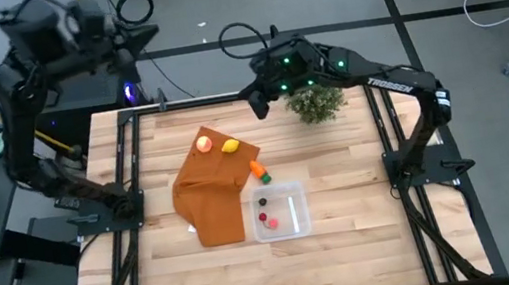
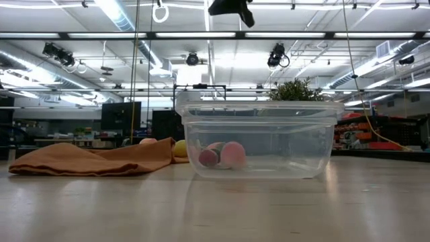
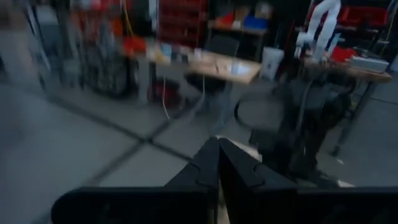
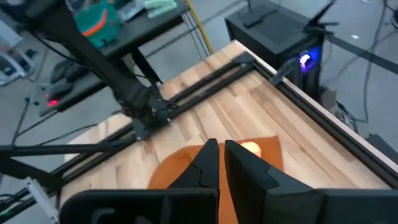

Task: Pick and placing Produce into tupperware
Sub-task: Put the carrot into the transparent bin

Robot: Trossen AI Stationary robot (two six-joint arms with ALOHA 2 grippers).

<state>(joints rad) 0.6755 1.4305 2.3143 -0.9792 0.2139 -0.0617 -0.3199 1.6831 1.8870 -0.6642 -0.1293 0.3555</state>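
Three small pieces, one dark, one dark red and one pink (image 1: 264, 219), already sit in the clear tupperware (image 1: 298, 219), but the carrot (image 1: 260, 171) lies just beside its far rim on the orange-brown cloth (image 1: 211, 202), with the lemon (image 1: 231, 147) and round fruit (image 1: 204, 143) further back. Both grippers are pressed together and empty: right gripper (image 1: 256, 107) over the table's far edge, left gripper (image 1: 145, 33) off behind it. My worry is pinching cloth along with fruit, or the round ones rolling away
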